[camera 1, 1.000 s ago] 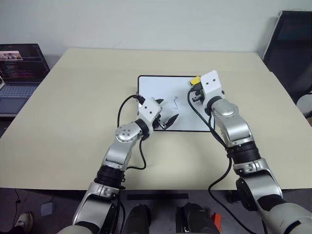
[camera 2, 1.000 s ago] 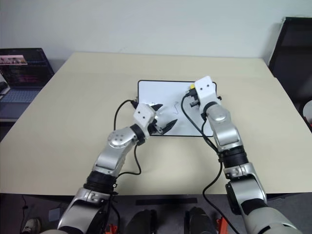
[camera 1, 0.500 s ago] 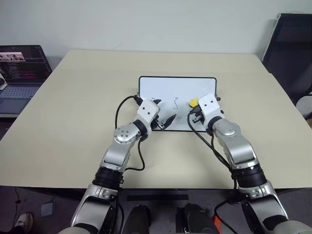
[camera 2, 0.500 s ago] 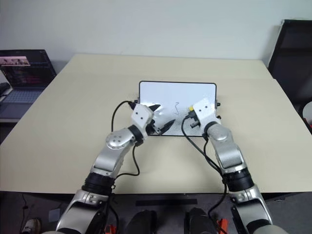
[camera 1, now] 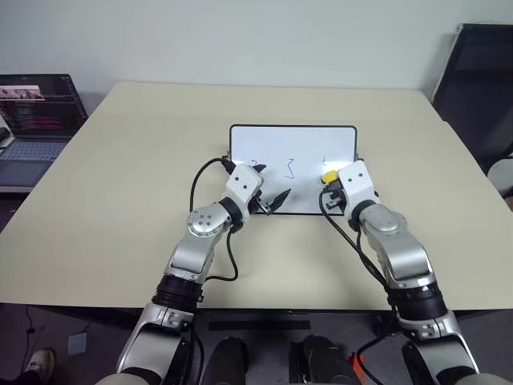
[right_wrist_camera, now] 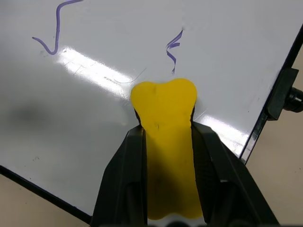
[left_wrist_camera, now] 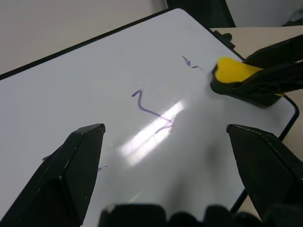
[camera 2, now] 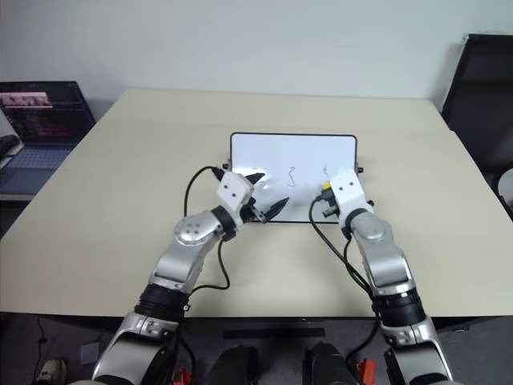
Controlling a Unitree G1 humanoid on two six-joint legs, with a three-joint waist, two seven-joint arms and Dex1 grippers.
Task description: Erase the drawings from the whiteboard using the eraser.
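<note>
On the whiteboard (camera 1: 272, 152), near its right edge, the eraser (right_wrist_camera: 164, 142) is clamped in the right gripper (right_wrist_camera: 165, 137) just below the rightmost of the drawings (right_wrist_camera: 173, 49) — placed for wiping. The left gripper (left_wrist_camera: 165, 142) is held open over the board's near-left part — likely to steady it.

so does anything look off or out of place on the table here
Nothing stands out. The whiteboard lies flat and square on the table, its rightmost drawing partly wiped. The right gripper holds the eraser just short of the nearest squiggle; the left gripper hangs open over the board.
</note>
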